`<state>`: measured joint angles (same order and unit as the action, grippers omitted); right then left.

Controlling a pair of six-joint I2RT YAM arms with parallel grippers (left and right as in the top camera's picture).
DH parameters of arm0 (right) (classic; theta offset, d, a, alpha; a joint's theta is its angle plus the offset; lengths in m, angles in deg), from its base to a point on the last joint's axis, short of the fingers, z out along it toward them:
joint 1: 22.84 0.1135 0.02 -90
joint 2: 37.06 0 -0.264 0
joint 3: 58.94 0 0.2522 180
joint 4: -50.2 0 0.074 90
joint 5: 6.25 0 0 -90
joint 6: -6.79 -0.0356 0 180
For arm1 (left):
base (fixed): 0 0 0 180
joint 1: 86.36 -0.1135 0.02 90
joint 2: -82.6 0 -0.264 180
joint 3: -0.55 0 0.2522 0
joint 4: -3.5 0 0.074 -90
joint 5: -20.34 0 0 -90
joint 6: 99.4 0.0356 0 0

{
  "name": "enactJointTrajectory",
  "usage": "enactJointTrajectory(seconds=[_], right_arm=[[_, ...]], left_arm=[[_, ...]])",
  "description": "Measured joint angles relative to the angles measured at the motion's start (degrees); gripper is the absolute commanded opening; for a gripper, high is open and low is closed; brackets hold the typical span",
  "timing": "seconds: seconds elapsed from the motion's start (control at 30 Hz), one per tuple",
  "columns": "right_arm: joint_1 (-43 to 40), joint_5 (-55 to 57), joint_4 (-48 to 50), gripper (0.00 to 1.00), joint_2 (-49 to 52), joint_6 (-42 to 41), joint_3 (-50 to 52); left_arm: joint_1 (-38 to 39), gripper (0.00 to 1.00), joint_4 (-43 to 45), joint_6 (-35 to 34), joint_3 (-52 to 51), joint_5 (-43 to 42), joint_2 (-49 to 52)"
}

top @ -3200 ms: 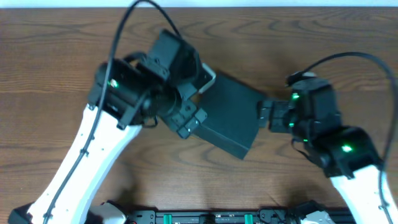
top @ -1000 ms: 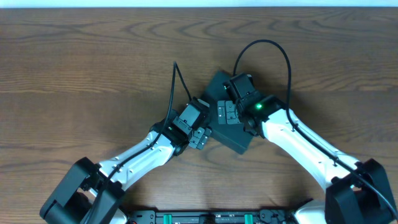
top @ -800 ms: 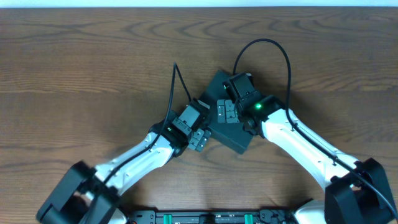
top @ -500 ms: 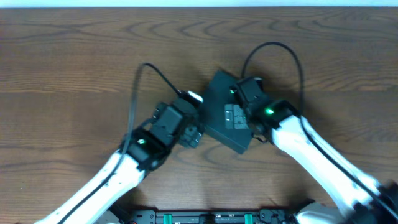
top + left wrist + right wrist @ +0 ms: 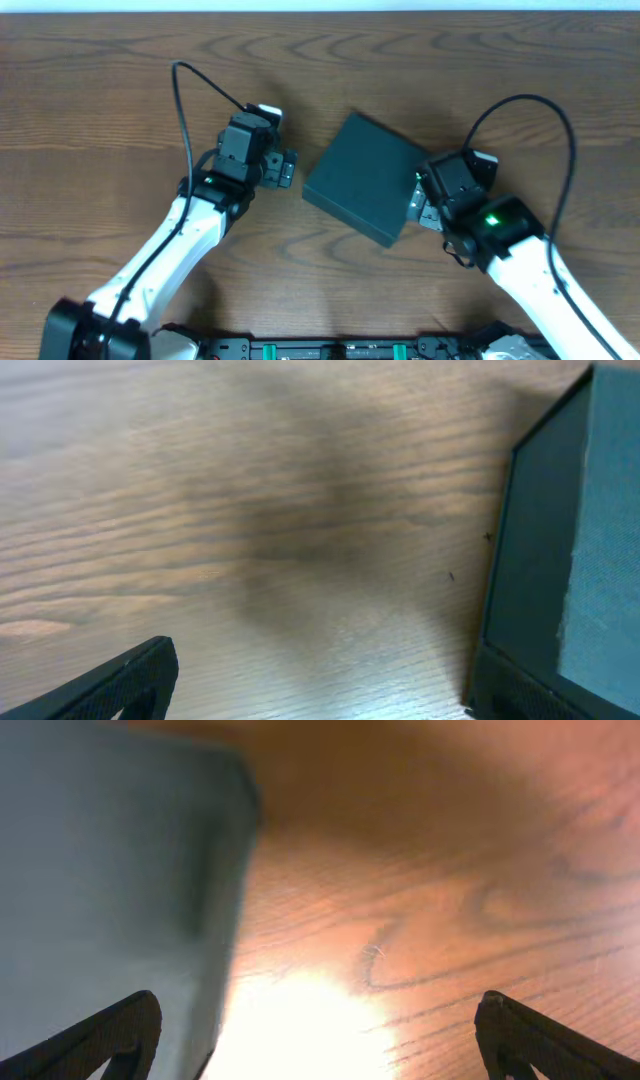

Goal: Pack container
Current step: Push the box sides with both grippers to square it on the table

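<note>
The container [image 5: 362,178] sat shut at the centre of the table [image 5: 100,100], packing apparently complete. The left gripper [image 5: 288,168] at nine o'clock and the right gripper [image 5: 416,205] at four o'clock flanked it, jaws wide and empty.

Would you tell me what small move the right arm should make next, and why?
Probably draw the right gripper back from the container. The container looks shut and lies flat on the table, both grippers are open and hold nothing, and the left gripper stands apart from it, so packing looks done.
</note>
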<state>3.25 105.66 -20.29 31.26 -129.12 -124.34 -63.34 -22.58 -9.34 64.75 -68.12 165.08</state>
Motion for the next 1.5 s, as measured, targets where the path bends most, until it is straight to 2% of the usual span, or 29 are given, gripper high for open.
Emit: enactJointTrajectory(seconds=[0.13,0.37,0.57,0.8,1.13,1.5], right_arm=[[-3.2,0.0,3.8,0.99,5.1,-2.4,3.4],[-5.9,0.2,9.0,0.99,11.1,-3.3,3.5],[-6.8,0.9,14.3,0.99,15.8,-2.8,3.5],[-7.2,2.4,23.6,0.99,19.1,-1.1,3.4],[-8.5,0.2,34.4,0.99,22.3,0.1,3.4],[-5.8,-2.9,39.5,0.99,22.7,-0.2,3.1]], left_arm=[[0.0,0.95,0.5,0.0,0.0,-1.3,4.2],[0.0,0.95,1.2,0.0,0.0,-2.7,8.9],[0.0,0.95,1.9,0.0,0.0,-4.8,9.7],[-0.8,0.95,-1.1,-0.3,0.0,-7.6,9.7],[-0.4,0.95,-8.4,-10.7,0.1,-9.1,9.4],[0.0,0.95,-12.1,-14.0,-0.4,-7.5,6.8]])
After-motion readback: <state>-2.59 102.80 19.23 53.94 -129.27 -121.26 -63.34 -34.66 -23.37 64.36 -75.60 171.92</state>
